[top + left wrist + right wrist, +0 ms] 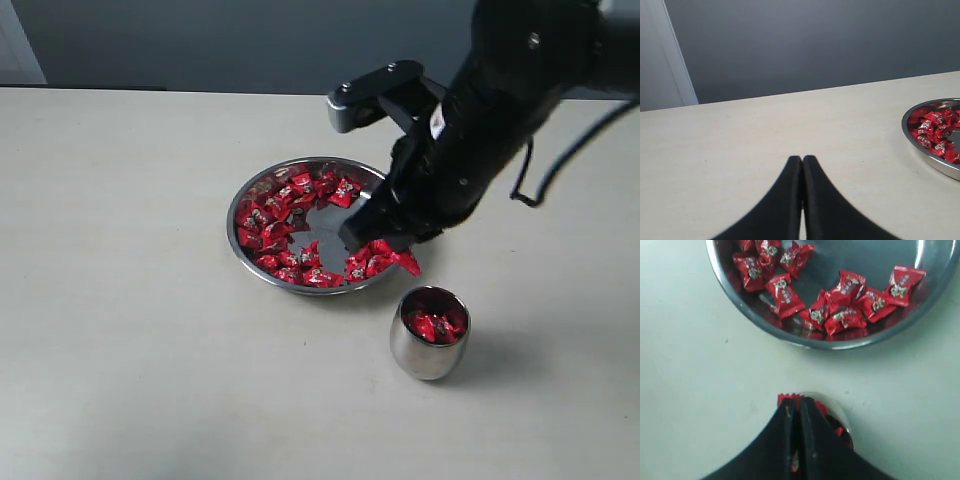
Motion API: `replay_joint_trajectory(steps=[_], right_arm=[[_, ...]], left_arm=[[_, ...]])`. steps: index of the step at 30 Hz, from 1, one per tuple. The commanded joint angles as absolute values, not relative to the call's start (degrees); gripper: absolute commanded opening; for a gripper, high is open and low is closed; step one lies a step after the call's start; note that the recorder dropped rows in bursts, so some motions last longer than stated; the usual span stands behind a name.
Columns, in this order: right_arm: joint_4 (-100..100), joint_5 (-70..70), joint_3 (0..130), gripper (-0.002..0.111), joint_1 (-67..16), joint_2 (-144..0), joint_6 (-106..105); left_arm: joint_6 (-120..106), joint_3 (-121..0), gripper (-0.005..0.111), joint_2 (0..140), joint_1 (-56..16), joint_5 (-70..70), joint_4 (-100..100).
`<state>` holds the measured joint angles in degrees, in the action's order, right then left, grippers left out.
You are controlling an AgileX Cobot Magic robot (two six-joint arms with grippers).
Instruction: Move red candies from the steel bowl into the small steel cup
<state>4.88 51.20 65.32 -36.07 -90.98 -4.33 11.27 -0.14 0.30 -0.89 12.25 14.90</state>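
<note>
Right jaws: your right gripper (793,404) is pinched together on 1 candy (404,263), with red foil poking out at the tips. It hangs just outside the bowl (232,222) rim, on the cup side.
Left jaws: your left gripper (801,160) is closed on nothing, well apart from the bowl.
Candy handling: judge it light, crinkly and slippery in its foil, with a firm sweet inside. Grip across the middle, because a crimped end may slide free.
Candies (275,210): most lie in a ring round the bowl floor, and several sit in the cup (425,355).
Cup: upright, just beside the bowl. It is narrow and rounded, so a knock would probably tip it.
Surface: a pale, flat, matte table (120,300) under the bowl. Expect the steel to slide on it.
Room: a plain grey wall (815,45) beyond the bowl.
</note>
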Motion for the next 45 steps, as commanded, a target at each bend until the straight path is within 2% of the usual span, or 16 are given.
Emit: replay_joint_trajectory(steps=[1,9,15,21,23,38,45], right_arm=[[4.57,45.21,55.76,0.003,-35.98,-84.08,-2.3],[4.57,38.55,46.71,0.003,-35.98,-82.63,-2.3],[4.46,31.9,44.54,0.004,-35.98,-82.63,-2.55],[4.19,29.78,44.54,0.029,-35.98,-82.63,-2.95],[3.97,29.78,44.54,0.032,-35.98,-82.63,-2.95],[5.77,14.82,49.07,0.033,-35.98,-83.18,-2.95],[5.54,15.95,55.9,0.033,-35.98,-91.16,-3.18]], left_arm=[[11.48,0.0,0.0,0.0,-1.25,11.92,14.67],[11.48,0.0,0.0,0.0,-1.25,11.92,14.67],[11.48,0.0,0.0,0.0,-1.25,11.92,14.67],[11.48,0.0,0.0,0.0,-1.25,11.92,14.67],[11.48,0.0,0.0,0.0,-1.25,11.92,14.67],[11.48,0.0,0.0,0.0,-1.25,11.92,14.67],[11.48,0.0,0.0,0.0,-1.25,11.92,14.67]])
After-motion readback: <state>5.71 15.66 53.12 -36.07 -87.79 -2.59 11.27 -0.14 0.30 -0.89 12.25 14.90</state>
